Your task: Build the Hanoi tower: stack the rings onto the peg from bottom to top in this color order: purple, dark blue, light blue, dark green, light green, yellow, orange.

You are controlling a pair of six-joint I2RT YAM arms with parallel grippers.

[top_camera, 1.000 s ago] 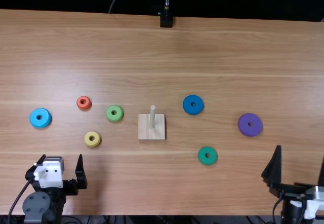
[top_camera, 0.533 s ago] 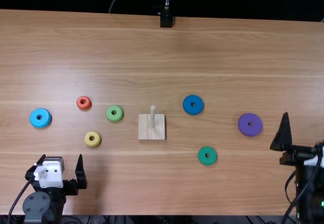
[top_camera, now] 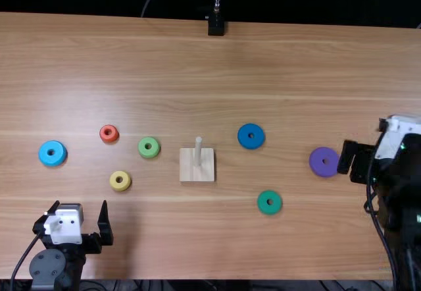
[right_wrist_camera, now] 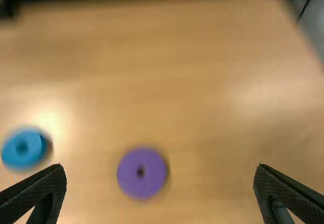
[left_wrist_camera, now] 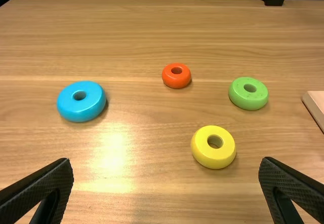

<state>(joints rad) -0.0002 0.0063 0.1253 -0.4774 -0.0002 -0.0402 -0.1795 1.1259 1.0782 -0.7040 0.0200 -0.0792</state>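
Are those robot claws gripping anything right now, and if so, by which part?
Nothing is held: the left gripper and the right gripper both stand open and empty.

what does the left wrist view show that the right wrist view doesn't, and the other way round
Left wrist view: light blue ring, orange ring, light green ring, yellow ring, part of the peg's base.
Right wrist view: purple ring, dark blue ring.
Both: the table, plus an open hand, respectively the left hand and right hand.
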